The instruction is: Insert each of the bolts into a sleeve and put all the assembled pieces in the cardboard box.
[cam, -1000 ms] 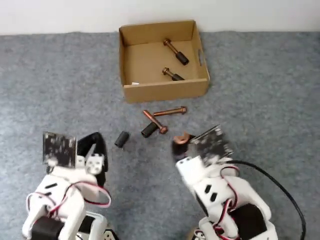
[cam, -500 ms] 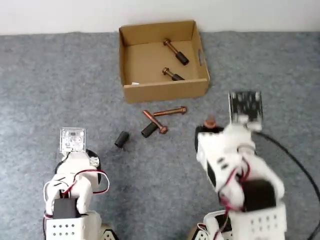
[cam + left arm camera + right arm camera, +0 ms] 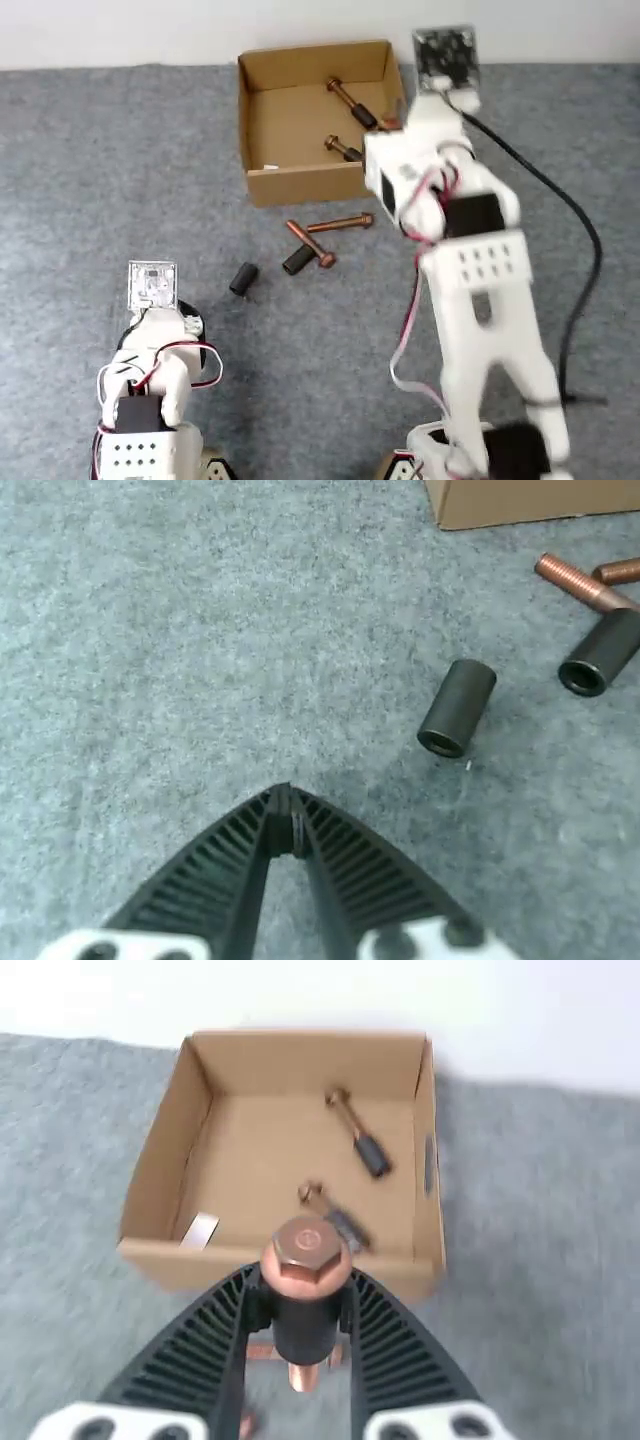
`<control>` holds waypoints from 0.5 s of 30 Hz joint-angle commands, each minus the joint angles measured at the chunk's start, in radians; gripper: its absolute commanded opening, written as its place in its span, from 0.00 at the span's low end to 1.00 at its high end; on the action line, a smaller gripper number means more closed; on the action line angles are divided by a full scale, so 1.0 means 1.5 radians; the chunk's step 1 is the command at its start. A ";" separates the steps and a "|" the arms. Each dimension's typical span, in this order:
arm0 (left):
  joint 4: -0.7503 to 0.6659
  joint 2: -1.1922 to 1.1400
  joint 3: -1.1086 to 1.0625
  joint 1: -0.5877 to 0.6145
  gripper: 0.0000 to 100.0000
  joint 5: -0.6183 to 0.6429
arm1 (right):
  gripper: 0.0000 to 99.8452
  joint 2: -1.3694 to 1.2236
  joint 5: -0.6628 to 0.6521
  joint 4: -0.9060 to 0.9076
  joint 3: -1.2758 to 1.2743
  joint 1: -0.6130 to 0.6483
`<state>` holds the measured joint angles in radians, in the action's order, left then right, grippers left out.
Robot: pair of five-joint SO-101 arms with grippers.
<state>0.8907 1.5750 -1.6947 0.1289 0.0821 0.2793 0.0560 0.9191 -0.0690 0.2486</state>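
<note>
Right end effector (image 3: 302,1292) is pinching an assembled piece (image 3: 305,1322) by its black sleeve, upright, copper hex head on top, bolt tip poking out below. The cardboard box (image 3: 168,1258) is just ahead of and below it. The near wall looks almost under the piece, so whether it has cleared the rim is hard to tell. Two finished pieces (image 3: 358,1144) (image 3: 336,1216) lie in the box beyond the end effector.

Risks:
- Letting go here could drop the piece on the near wall, so it tips back onto the bench (image 3: 100,180).
- Held by the sleeve only: if the wrist tilts head-down, the bolt may slide out.
- A high drop may bounce off the pieces already inside.
- Going lower could make the right arm (image 3: 440,190) nudge the box's side wall and shift the box.

Left end effector (image 3: 285,820) is empty, fingers pressed together, low over the bench. A loose sleeve (image 3: 458,708) lies ahead of it and off to one side. Farther out are a second sleeve (image 3: 600,652), open end empty, and a bare bolt (image 3: 580,580) touching or just beside it. One more bolt (image 3: 340,223) lies beyond. Those parts sit close together, so a grab at one may roll the others.
</note>
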 commanded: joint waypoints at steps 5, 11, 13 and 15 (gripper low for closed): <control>-0.008 0.004 0.004 0.002 0.00 -0.006 | 0.01 -0.226 -0.115 -0.195 0.166 -0.028; -0.007 0.002 0.004 0.001 0.00 -0.006 | 0.01 -0.386 -0.188 -0.278 0.243 -0.031; -0.007 0.002 0.004 0.001 0.00 -0.006 | 0.01 -0.429 -0.212 -0.281 0.265 -0.030; -0.007 0.002 0.004 0.001 0.00 -0.006 | 0.01 -0.470 -0.241 -0.283 0.288 -0.028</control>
<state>0.8907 1.5750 -1.6947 0.1289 0.0821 -0.3943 -0.2432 0.5309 0.2593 0.2148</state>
